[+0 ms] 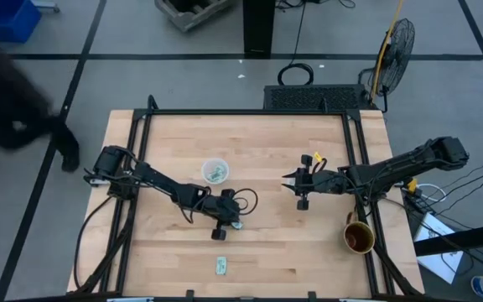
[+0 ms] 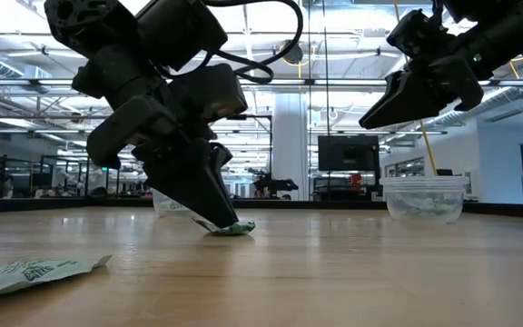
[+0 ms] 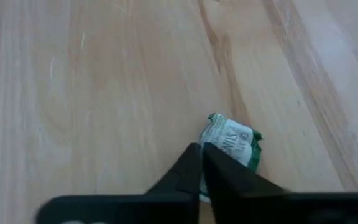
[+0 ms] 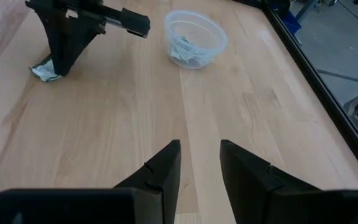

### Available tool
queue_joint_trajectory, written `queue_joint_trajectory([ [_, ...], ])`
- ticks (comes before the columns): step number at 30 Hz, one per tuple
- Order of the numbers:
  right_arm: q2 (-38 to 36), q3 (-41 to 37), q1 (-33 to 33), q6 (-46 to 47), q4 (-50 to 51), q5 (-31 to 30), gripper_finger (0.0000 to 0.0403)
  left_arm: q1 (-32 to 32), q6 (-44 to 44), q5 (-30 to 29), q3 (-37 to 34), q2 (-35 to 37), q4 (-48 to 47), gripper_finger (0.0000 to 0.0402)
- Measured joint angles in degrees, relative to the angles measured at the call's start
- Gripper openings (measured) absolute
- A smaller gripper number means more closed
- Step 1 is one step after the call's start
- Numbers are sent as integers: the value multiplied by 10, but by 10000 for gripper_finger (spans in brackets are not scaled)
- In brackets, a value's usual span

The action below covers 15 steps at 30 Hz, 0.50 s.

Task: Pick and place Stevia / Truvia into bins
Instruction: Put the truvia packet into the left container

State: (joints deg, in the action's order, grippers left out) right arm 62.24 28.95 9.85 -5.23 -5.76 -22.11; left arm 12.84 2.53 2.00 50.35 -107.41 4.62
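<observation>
Nearest the low camera, a flat green-and-white sweetener packet (image 2: 34,271) lies alone on the table (image 1: 267,243), close to the front edge; its green printing cannot be read from there. From above the same packet shows near the middle of that front edge.

Further in, the left claw (image 1: 225,225) is down at the table top, its two fingers (image 3: 191,171) pressed together with the tips on a second, crumpled packet (image 3: 232,146), pinning one end of it to the wood. The print on this one shows green letters on white, possibly "NIS" or similar, too bent to read as a brand.

One clear bin (image 1: 215,172) stands toward the centre of the table, just beyond the left arm, with several packets already inside (image 4: 194,37).

Right claw (image 4: 199,162) hangs above the table right of centre, right over a second clear bin, fingers spread and empty. A brown mug (image 1: 359,236) sits at the right edge.
</observation>
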Motion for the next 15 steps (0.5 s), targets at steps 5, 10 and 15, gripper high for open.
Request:
queue_joint_trajectory([
  [5, 0, 0, 0, 0, 0, 0, 105, 0, -23, -11, -2, 7, 18, 9],
  [10, 0, 0, 0, -1, 0, 0, 104, -4, -48, -72, -4, 61, 0, 6],
  [15, 0, 0, 0, -1, 2, 0, 103, -16, -40, -105, -4, 130, -62, 4],
])
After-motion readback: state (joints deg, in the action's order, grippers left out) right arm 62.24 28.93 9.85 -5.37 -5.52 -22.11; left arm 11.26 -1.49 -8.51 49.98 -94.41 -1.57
